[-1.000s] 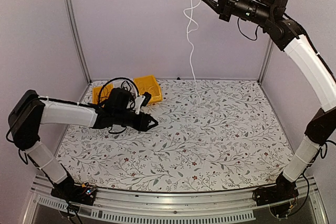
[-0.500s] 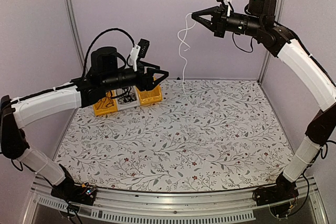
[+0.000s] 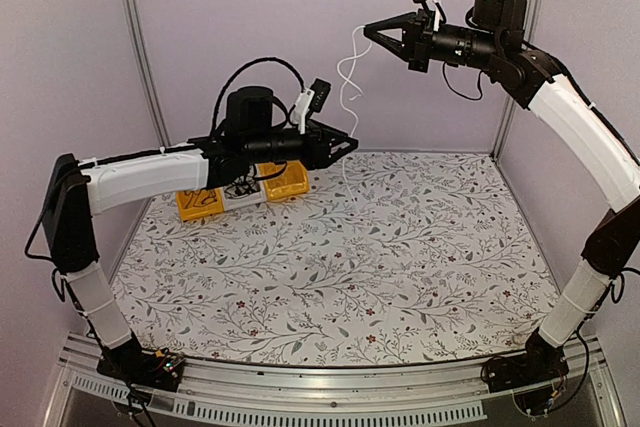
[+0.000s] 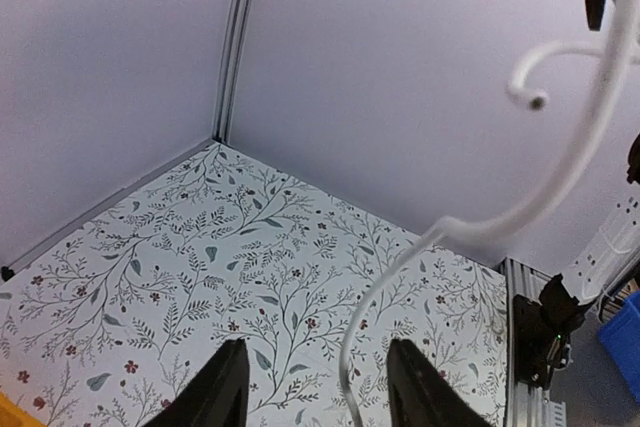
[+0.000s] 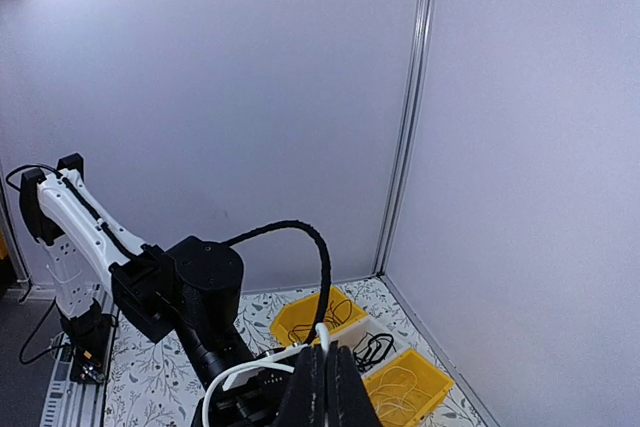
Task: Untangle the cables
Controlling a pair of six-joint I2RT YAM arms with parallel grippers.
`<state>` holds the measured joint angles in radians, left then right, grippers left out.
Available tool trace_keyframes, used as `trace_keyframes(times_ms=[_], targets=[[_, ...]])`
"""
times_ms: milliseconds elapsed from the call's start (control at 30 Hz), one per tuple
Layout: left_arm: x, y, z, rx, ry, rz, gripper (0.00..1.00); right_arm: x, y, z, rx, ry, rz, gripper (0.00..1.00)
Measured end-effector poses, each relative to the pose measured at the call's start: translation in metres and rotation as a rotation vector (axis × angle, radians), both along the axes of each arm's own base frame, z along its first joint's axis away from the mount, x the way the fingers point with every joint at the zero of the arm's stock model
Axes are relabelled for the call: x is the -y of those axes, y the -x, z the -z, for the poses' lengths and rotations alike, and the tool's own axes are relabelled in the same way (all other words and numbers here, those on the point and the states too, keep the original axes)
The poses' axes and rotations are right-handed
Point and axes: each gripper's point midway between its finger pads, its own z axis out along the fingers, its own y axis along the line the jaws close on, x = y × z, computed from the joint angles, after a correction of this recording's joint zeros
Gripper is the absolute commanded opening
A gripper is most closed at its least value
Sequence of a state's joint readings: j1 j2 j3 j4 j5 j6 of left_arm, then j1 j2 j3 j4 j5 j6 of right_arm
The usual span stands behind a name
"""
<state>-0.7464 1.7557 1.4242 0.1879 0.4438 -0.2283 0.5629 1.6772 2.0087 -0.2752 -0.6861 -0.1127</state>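
A white cable [image 3: 352, 97] hangs from my right gripper [image 3: 368, 30], which is shut on its upper end high near the back wall. In the right wrist view the shut fingers [image 5: 325, 392] pinch the cable [image 5: 240, 375]. My left gripper [image 3: 352, 142] is open and held in the air at the cable's lower part. In the left wrist view the cable [image 4: 348, 367] runs down between the open gripper's [image 4: 318, 392] two fingers without touching them. Black cables [image 5: 372, 345] lie in the bins below.
Two yellow bins [image 3: 287, 184] [image 3: 196, 204] with a white bin [image 3: 240, 197] between them stand at the back left of the floral table, partly hidden by my left arm. Frame posts stand at the back corners.
My left arm rose from the table by the bins and swung right to the hanging cable. My right gripper came down and left a little with the cable.
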Motion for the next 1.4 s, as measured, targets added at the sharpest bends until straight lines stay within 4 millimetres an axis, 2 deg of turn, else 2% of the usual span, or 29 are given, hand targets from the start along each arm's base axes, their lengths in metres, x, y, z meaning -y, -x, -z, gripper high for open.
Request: trace_keyframes(times_ms=[100, 167, 267, 367, 400, 500, 600, 700, 800, 867, 1000, 1067, 1133, 1267, 1333, 1400], targets=[[0.004, 0.001, 0.009, -0.027, -0.007, 0.021, 0.2, 0.0, 0.0, 0.0, -0.001, -0.001, 0.0, 0.0], [0.005, 0.003, 0.009, -0.032, -0.005, 0.03, 0.12, 0.0, -0.001, 0.002, -0.003, -0.002, 0.004, 0.0], [0.006, 0.004, 0.004, -0.025, 0.008, 0.044, 0.0, 0.002, -0.007, 0.015, -0.032, 0.004, 0.018, 0.01], [0.006, 0.004, 0.003, -0.026, 0.013, 0.047, 0.0, 0.005, -0.019, 0.037, -0.094, 0.018, 0.042, 0.35], [0.005, 0.004, 0.002, -0.029, 0.015, 0.045, 0.0, 0.008, -0.026, 0.046, -0.119, 0.023, 0.058, 0.43], [0.003, -0.002, -0.002, -0.034, 0.025, 0.018, 0.0, 0.02, -0.046, 0.09, -0.191, 0.059, 0.129, 0.56], [0.0, -0.009, -0.014, -0.038, 0.05, -0.011, 0.0, 0.035, -0.056, 0.159, -0.294, 0.132, 0.17, 0.69], [-0.002, -0.016, -0.036, -0.027, 0.091, -0.042, 0.0, 0.044, -0.048, 0.234, -0.397, 0.225, 0.156, 0.79], [-0.004, -0.02, -0.059, -0.012, 0.143, -0.064, 0.0, 0.044, -0.026, 0.281, -0.459, 0.285, 0.102, 0.86], [-0.004, -0.021, -0.073, -0.009, 0.174, -0.071, 0.0, 0.037, -0.011, 0.3, -0.463, 0.32, 0.06, 0.89], [-0.007, -0.022, -0.1, -0.004, 0.23, -0.085, 0.0, 0.017, 0.006, 0.301, -0.418, 0.326, -0.016, 0.91], [-0.009, -0.022, -0.116, 0.008, 0.258, -0.091, 0.0, 0.005, 0.007, 0.301, -0.4, 0.322, -0.046, 0.91], [-0.011, -0.022, -0.135, 0.027, 0.289, -0.102, 0.0, -0.006, 0.004, 0.31, -0.397, 0.322, -0.07, 0.92], [-0.018, -0.022, -0.165, 0.058, 0.343, -0.121, 0.0, -0.02, -0.005, 0.347, -0.449, 0.342, -0.085, 0.91], [-0.02, -0.022, -0.176, 0.063, 0.362, -0.132, 0.0, -0.025, -0.011, 0.365, -0.48, 0.352, -0.083, 0.85], [-0.024, -0.022, -0.187, 0.072, 0.377, -0.147, 0.0, -0.03, -0.018, 0.38, -0.506, 0.355, -0.072, 0.64]])
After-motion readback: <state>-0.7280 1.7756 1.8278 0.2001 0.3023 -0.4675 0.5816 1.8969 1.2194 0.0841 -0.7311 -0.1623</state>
